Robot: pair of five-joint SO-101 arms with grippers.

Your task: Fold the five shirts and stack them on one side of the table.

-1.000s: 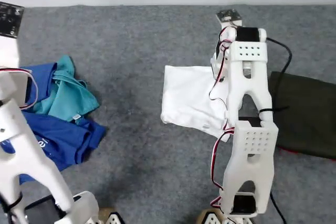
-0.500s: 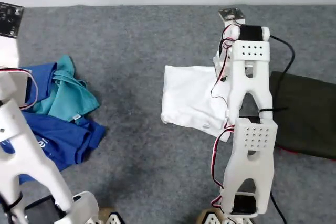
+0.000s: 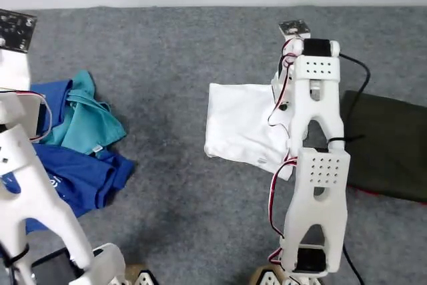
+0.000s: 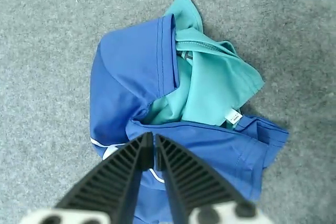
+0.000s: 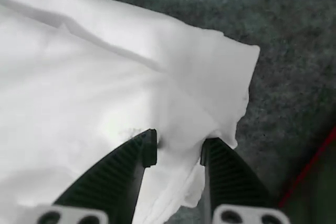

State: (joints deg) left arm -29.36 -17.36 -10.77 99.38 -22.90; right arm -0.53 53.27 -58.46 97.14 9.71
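Right now the white shirt [image 3: 240, 125] looks like the one being folded. It lies in the middle of the grey surface [image 3: 167, 51], mostly flat but a bit wrinkly. The right arm's fingers [image 5: 131, 166] are spread apart at its edge, not squeezing yet. Next they should pinch that edge and pull it over. The left arm's fingers [image 4: 126, 166] are pressed together, empty, above a heap of blue shirt [image 4: 126, 77] and teal shirt [image 4: 210, 82].

My white arms [image 3: 319, 178] carry hole-dotted plates, black motors [image 3: 315, 47] and red, white and black cables [image 3: 272, 195]; my left hand [image 4: 153, 141] and right hand [image 5: 178, 148] have black ribbed fingers [image 5: 121, 177].
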